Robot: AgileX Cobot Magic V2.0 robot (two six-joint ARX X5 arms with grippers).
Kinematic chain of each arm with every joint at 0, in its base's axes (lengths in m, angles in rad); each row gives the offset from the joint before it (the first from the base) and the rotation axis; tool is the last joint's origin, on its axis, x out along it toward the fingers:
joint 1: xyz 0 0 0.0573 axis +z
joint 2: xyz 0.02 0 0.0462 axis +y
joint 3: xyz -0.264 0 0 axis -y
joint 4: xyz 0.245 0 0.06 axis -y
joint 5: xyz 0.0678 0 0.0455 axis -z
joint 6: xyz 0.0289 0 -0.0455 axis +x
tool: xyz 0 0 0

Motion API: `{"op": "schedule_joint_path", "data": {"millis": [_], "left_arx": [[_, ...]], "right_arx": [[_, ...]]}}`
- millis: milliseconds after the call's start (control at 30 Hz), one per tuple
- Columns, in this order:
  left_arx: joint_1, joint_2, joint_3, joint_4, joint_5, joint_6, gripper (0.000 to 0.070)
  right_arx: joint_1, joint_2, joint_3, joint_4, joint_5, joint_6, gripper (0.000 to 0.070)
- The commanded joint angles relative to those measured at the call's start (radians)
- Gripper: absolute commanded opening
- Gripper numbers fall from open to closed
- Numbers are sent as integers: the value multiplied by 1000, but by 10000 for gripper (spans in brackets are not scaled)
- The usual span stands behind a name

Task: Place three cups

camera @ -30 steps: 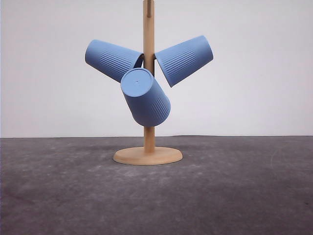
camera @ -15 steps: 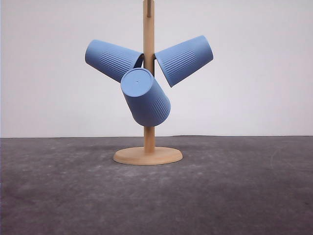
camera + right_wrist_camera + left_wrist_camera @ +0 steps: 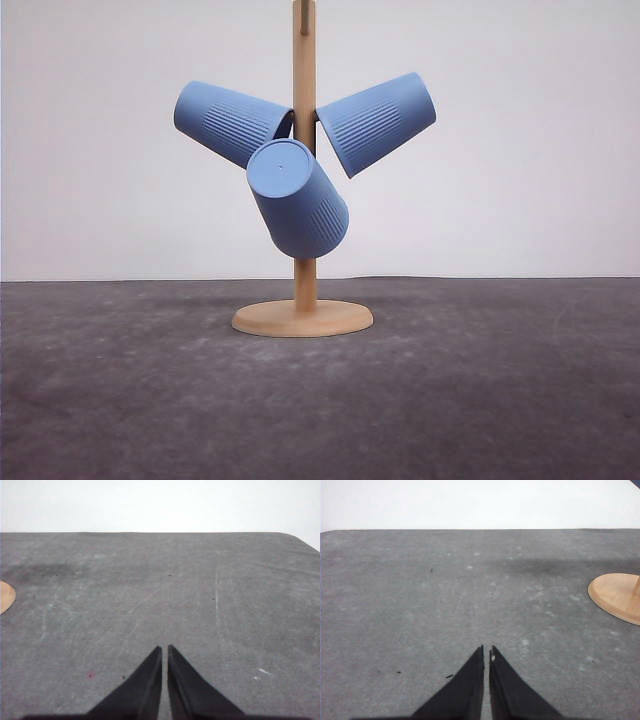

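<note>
Left end effector point(image 3: 486, 652) closed, empty; right end effector point(image 3: 164, 650) likewise, over table point(image 3: 225, 605).

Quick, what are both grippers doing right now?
Left gripper: shut, holding nothing.
Right gripper: shut, holding nothing.

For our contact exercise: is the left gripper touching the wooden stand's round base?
Apart. In the left wrist view, the left gripper, fingers shut, sits over bare grey table, with a wide stretch of table between it and the stand's base.
</note>
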Motion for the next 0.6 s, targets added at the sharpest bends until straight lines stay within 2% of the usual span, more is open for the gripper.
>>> {"op": "schedule_joint_path", "data": {"millis": [0,567], "left_arx": [[2,-1,-20,-6,-1,0,0],[2,-1,-20,-6,-1,0,0]], "right_arx": [[-1,1,-4,10,2,13,16],[-1,1,-4,10,2,13,16]]}}
